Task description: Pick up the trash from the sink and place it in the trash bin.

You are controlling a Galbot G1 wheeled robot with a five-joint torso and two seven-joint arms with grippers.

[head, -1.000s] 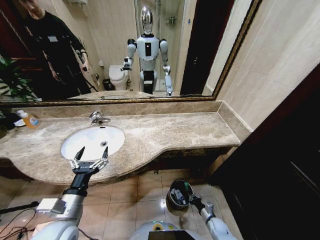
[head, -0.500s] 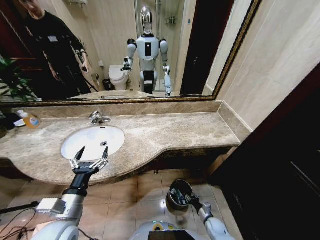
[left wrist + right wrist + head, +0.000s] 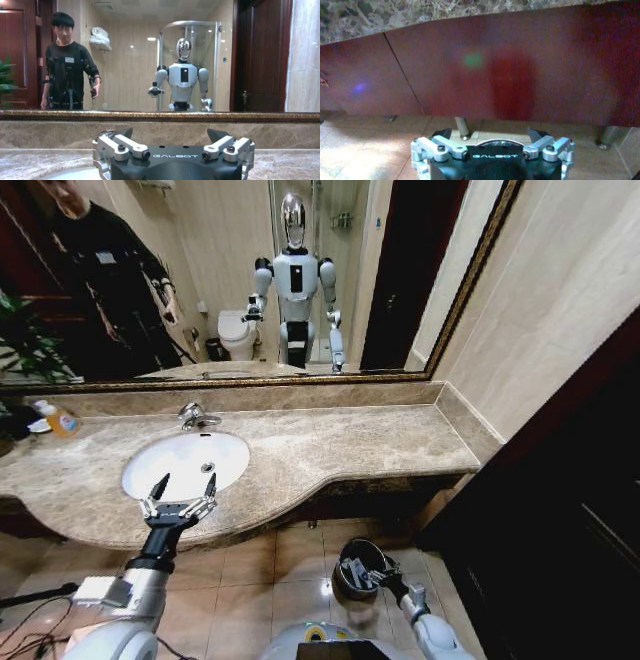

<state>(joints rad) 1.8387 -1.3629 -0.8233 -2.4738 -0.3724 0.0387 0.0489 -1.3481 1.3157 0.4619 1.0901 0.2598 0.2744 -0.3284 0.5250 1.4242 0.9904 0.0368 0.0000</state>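
1. While your left gripper [image 3: 184,488] hangs over the near rim of the sink [image 3: 186,464], its fingers [image 3: 158,486] are spread wide and hold nothing.
2. In the left wrist view the same gripper [image 3: 170,134] faces the mirror above the marble worktop [image 3: 340,442].
3. Your right gripper [image 3: 372,576] sits low by the floor, right at the rim of the trash bin [image 3: 352,565], which stands on the tiles below the worktop's front edge.
4. In the right wrist view its fingers [image 3: 441,134] are released, wide apart, with the bin's shiny rim [image 3: 496,141] just past them.
5. You have pale trash [image 3: 357,574] lying inside the bin.
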